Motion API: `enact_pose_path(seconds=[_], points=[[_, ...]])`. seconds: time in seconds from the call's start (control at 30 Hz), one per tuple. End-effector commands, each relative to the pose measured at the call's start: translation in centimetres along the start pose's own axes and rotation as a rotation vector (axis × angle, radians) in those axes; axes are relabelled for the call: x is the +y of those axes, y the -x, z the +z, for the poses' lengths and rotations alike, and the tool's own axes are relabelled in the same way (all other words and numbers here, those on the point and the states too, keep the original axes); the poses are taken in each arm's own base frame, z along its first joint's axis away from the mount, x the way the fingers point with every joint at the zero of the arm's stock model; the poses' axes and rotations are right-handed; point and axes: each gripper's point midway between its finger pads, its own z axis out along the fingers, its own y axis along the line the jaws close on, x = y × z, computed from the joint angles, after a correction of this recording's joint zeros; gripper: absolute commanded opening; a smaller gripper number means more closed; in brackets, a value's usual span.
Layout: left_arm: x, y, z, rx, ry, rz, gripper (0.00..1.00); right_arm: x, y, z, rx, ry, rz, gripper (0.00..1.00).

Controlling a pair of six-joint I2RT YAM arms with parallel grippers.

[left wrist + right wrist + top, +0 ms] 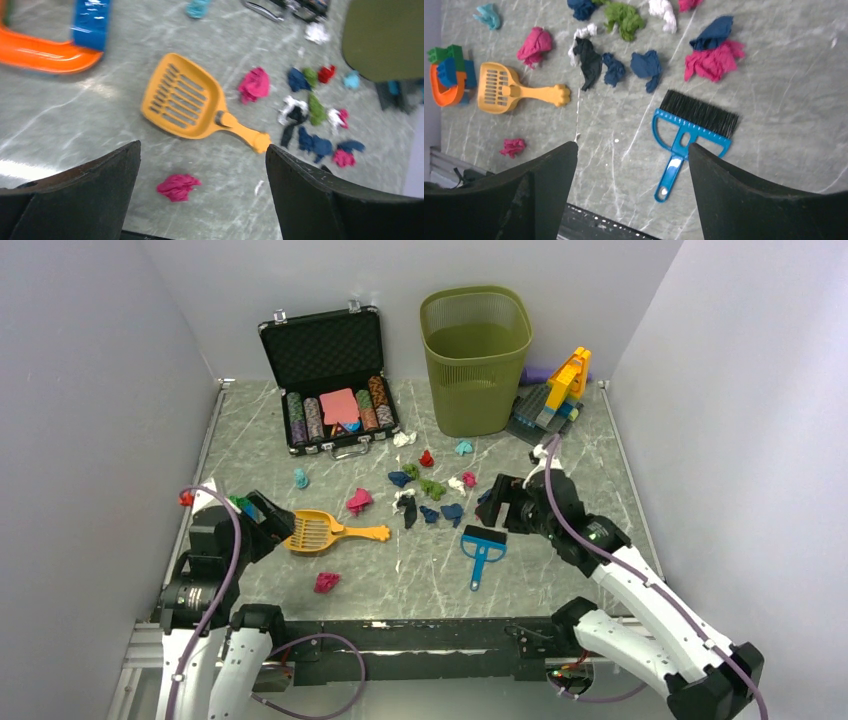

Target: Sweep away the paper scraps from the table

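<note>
Left jaws and right jaws hang spread, empty; I'd have the right straddle the brush (694,120) handle squarely.

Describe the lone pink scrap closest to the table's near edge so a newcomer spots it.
Find the orange slotted scoop left of centre on the table. Just toward the near edge from it lies one pink wad, alone on bare marble; the other pink wads sit farther back.

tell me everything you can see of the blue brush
The blue brush lies flat on the table, untouched. It looks like plastic: an open blue frame head, a row of black bristles, a slim handle with a hole at its end. Bristles face the paper scraps; the handle points to the near edge.
</note>
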Motion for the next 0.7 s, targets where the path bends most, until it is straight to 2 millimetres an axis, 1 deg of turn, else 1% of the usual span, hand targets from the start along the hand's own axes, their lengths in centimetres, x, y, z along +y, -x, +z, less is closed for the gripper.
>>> enact_pose_path(seconds=[0.0,0.03,0.1,0.17,0.23,0.3,0.4,0.53,0.67], points=[[-4.9,-1.7,0.6,0.110,-0.289,0.142,0.99,-1.0,-1.1,0.4,-0.080,-0.129,0.107,0.82],[-5.4,-2.3,0.8,0.139,-0.320,0.146,0.99,-1.4,-2.0,0.7,-0.065,-0.170,0.108,0.82],[-5.8,-3.1,1.4,0.186,-0.342,0.150,0.99,-2.1,-3.8,1.1,-0.026,-0.242,0.125,0.82],[-5.9,-3.6,1.7,0.213,-0.351,0.159,0.99,-2.8,-5.7,1.6,0.021,-0.320,0.124,0.81],[-6.1,-3.7,1.9,0.222,-0.366,0.168,0.99,-3.2,-7.1,1.9,0.050,-0.393,0.119,0.78],[-6.4,-3.7,1.7,0.221,-0.386,0.180,0.99,-3.8,-8.1,2.0,0.068,-0.479,0.097,0.73],[-6.7,-3.7,1.5,0.215,-0.414,0.193,0.99,-3.8,-8.8,2.4,0.084,-0.545,0.074,0.72],[-6.7,-4.0,1.3,0.221,-0.432,0.207,0.99,-3.2,-10.1,3.3,0.117,-0.539,0.069,0.70],[-6.2,-4.3,1.4,0.225,-0.417,0.220,0.99,-2.9,-11.4,4.2,0.135,-0.505,0.112,0.66]])
